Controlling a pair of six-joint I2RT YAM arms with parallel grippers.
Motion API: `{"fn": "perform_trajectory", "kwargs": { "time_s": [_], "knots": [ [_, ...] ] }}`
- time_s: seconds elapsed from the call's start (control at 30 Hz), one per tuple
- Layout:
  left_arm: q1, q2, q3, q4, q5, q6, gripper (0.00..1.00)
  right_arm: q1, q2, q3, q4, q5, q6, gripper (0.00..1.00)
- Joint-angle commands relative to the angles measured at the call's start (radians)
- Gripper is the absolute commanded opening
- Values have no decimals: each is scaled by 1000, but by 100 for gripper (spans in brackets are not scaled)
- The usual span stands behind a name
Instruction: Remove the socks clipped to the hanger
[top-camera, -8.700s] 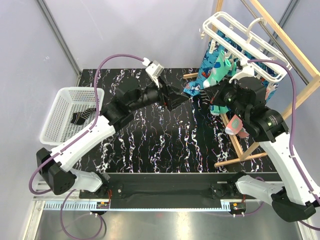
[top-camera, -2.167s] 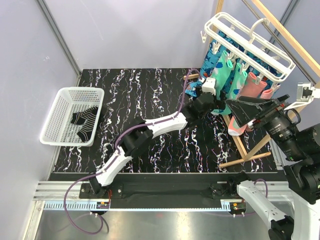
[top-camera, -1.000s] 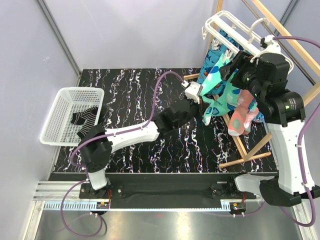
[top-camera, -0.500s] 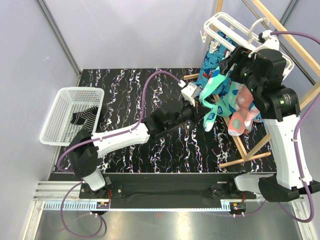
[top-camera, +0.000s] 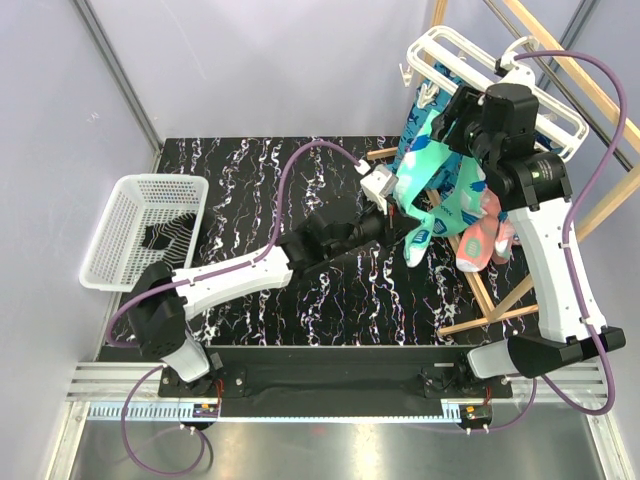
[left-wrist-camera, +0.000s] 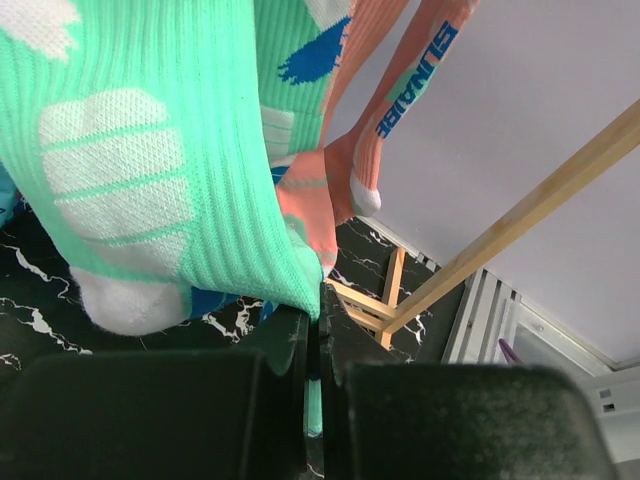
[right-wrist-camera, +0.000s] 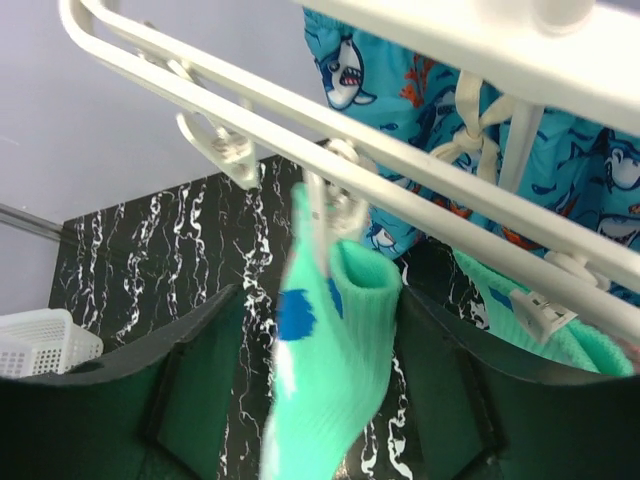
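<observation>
At the far right corner of the black marbled desk (top-camera: 300, 180), a light wooden frame (top-camera: 590, 80) carries the white hanger (right-wrist-camera: 480, 45), with socks dangling beneath it. A white basket (top-camera: 160, 180) sits at the desk's left edge with a dark striped sock (top-camera: 160, 240) inside.

The left arm stretches across the desk; the left gripper (left-wrist-camera: 315, 340) is pressed fully closed on the lower part of the mint-green sock (top-camera: 425, 195), which slants up to the hanger. The right gripper (right-wrist-camera: 318, 300) is raised just under the hanger's rails; its jaws stand wide on either side of that sock's cuff and grip nothing. The blue shark shorts (right-wrist-camera: 560, 150) hang behind it; a salmon-pink sock (top-camera: 480, 235) hangs beside it.

The step in hand looks like freeing the mint-green sock from its clip (right-wrist-camera: 335, 200). Done well, the right jaws would close on the clip's tabs rather than on the cuff. The left gripper would pull gently and steadily along the sock, so that the hanger neither swings nor lifts off the frame.

The clip and cuff are blurred in the right wrist view; whether the clip grips the fabric cannot be told. From above, the right arm covers most clips; the socks overlap too much to count.
</observation>
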Motion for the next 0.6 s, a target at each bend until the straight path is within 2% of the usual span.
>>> {"fn": "perform_trajectory", "kwargs": {
  "time_s": [0.0,0.1,0.27,0.57],
  "knots": [
    [-2,-47,26,6,36,28,0,-1,2,78,29,36,-6,70],
    [9,-55,26,2,70,19,0,1,-8,82,21,33,-9,78],
    [27,-56,46,-11,175,-17,0,-1,-12,69,22,38,-27,82],
    [52,-59,75,-24,306,-63,0,-1,15,90,33,61,-32,72]
  ]
}}
